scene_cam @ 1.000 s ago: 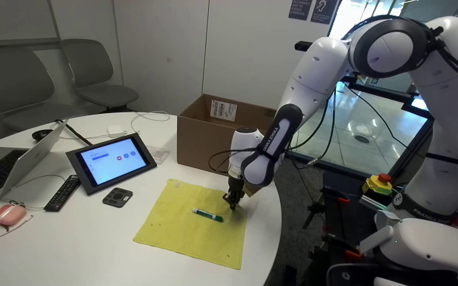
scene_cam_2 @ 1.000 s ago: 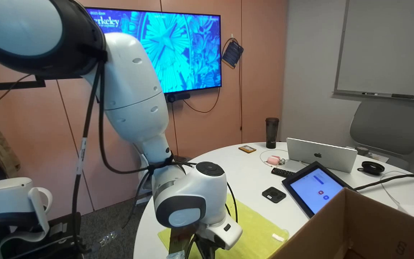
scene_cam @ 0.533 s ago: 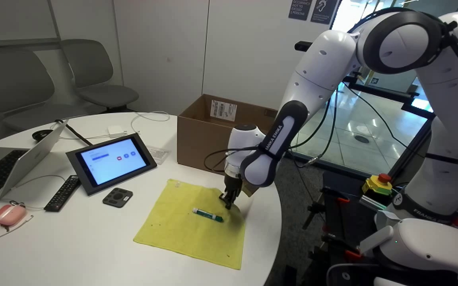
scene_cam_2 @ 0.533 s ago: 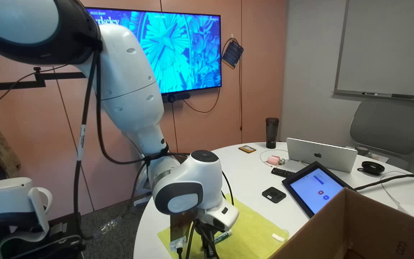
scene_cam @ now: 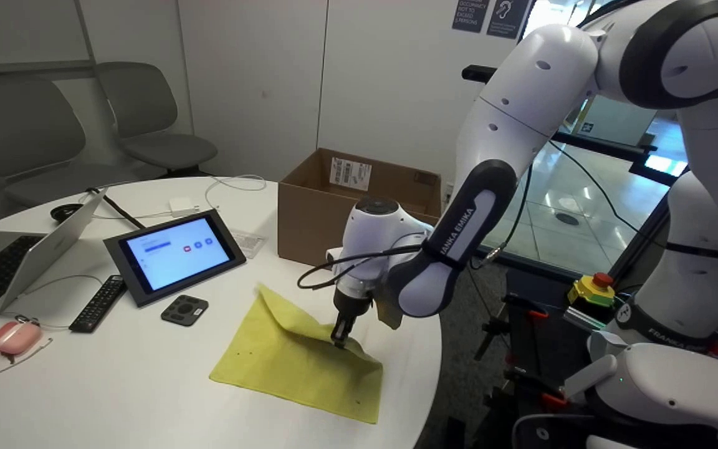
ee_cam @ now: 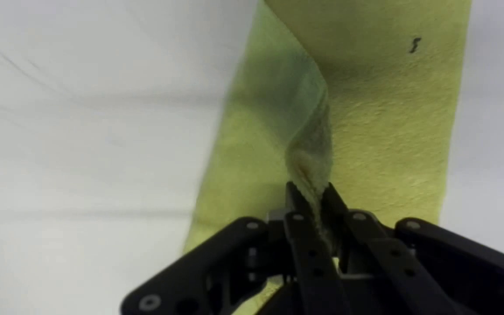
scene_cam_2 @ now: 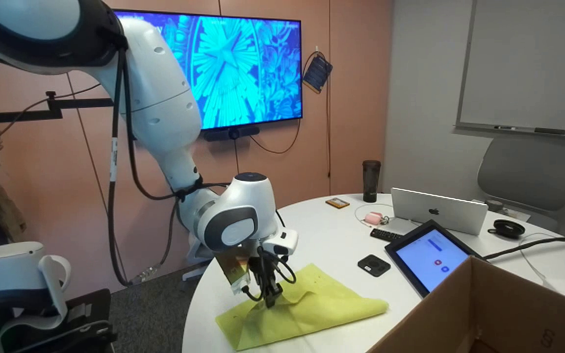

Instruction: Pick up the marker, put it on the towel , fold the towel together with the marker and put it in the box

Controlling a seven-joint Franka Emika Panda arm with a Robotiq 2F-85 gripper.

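The yellow towel (scene_cam: 284, 368) lies on the white round table with its edge nearest the box lifted and folded over toward the middle. The fold also shows in an exterior view (scene_cam_2: 307, 314). My gripper (scene_cam: 339, 342) points down at the fold. In the wrist view my gripper (ee_cam: 310, 186) is shut on a pinched ridge of the towel (ee_cam: 387, 144). The green marker is hidden, with the folded towel over the place where it lay. The open brown cardboard box (scene_cam: 315, 218) stands on the table behind the gripper; it also shows in an exterior view (scene_cam_2: 439, 304).
A tablet on a stand (scene_cam: 175, 252), a small black device (scene_cam: 184, 310), a remote (scene_cam: 98, 302), a laptop (scene_cam: 28, 255) and a pink case (scene_cam: 13, 338) lie beyond the towel, away from the arm. A dark cup (scene_cam_2: 371, 181) stands at the far edge.
My gripper has moved over the towel, away from the box side, pulling the towel's edge up and over. The marker, visible half a second ago, is now covered.
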